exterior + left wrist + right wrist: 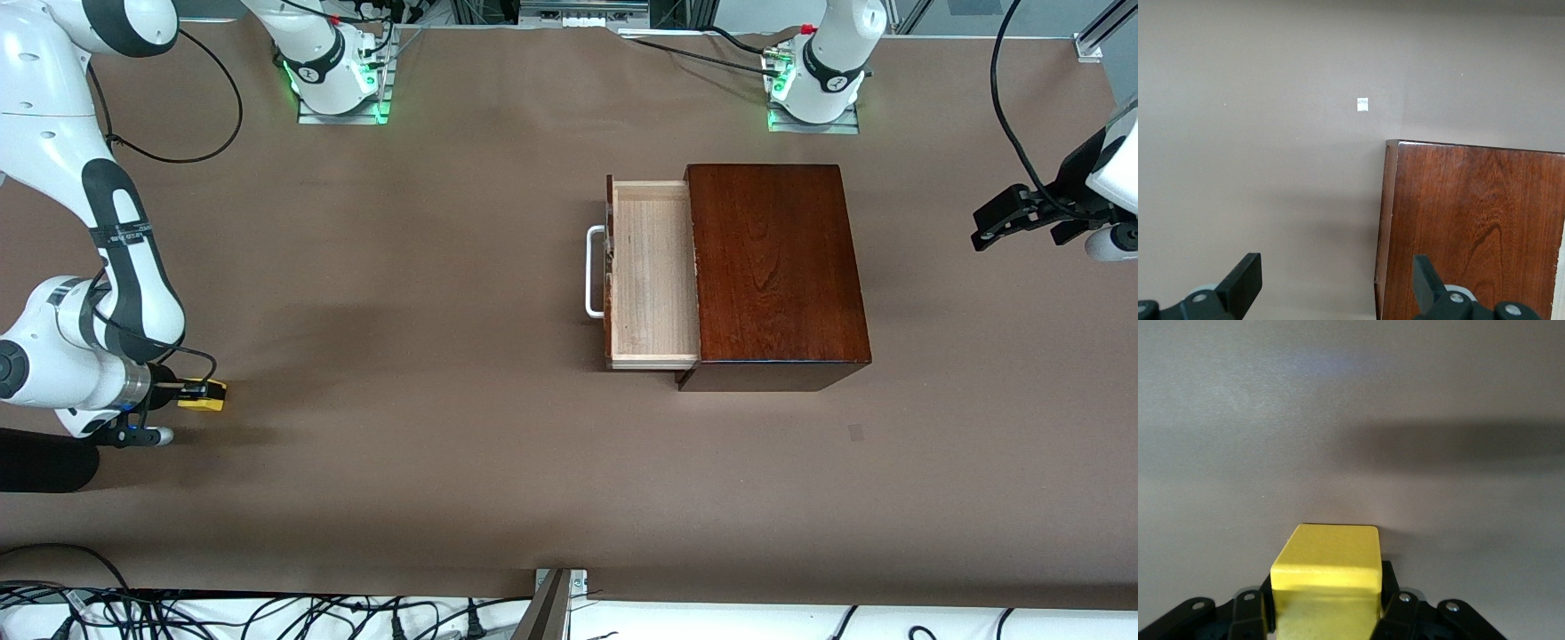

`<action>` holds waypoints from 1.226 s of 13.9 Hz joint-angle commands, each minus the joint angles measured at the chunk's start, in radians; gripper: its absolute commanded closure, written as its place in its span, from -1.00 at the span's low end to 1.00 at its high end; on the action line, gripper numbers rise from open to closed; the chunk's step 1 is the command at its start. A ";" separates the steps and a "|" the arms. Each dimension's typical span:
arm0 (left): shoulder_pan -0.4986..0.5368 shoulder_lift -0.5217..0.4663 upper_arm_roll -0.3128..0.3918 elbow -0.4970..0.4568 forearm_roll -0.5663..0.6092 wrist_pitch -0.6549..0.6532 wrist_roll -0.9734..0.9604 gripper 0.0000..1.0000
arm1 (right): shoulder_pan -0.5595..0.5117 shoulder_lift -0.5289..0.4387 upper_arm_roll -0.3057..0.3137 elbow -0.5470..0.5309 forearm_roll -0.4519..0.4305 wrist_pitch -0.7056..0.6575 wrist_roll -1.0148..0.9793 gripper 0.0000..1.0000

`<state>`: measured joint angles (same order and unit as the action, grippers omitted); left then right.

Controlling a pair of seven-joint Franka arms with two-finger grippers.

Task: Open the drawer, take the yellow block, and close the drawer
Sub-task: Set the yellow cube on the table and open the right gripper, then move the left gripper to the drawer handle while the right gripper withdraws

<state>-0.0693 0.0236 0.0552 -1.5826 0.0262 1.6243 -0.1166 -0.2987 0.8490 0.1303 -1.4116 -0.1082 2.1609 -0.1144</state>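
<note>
step: setting yellow block [203,395] down, 9 o'clock of drawer [647,271] | right gripper [197,392] clamping block | left gripper [1338,288] waiting, fingers apart | next: releasing, pushing drawer shut

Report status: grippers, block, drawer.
Right gripper low at its end of the table, fingers against the block. Left gripper open, waiting at its end. Drawer open, empty. Nothing in the way.
</note>
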 commanded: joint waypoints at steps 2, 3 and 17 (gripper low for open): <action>0.000 0.039 -0.006 0.055 -0.017 -0.007 0.023 -1.00 | 0.007 -0.042 0.009 0.013 -0.030 -0.047 0.048 -1.00; -0.006 0.044 -0.006 0.056 -0.019 -0.009 0.025 -1.00 | 0.007 -0.074 0.011 0.013 -0.028 -0.061 0.048 -1.00; -0.033 0.064 -0.310 0.076 -0.072 -0.077 -0.496 -1.00 | 0.033 -0.573 0.087 0.009 -0.002 -0.581 0.099 -1.00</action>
<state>-0.1033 0.0552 -0.2122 -1.5443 -0.0459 1.5709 -0.5271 -0.2600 0.3458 0.2024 -1.3684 -0.1202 1.6315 -0.0452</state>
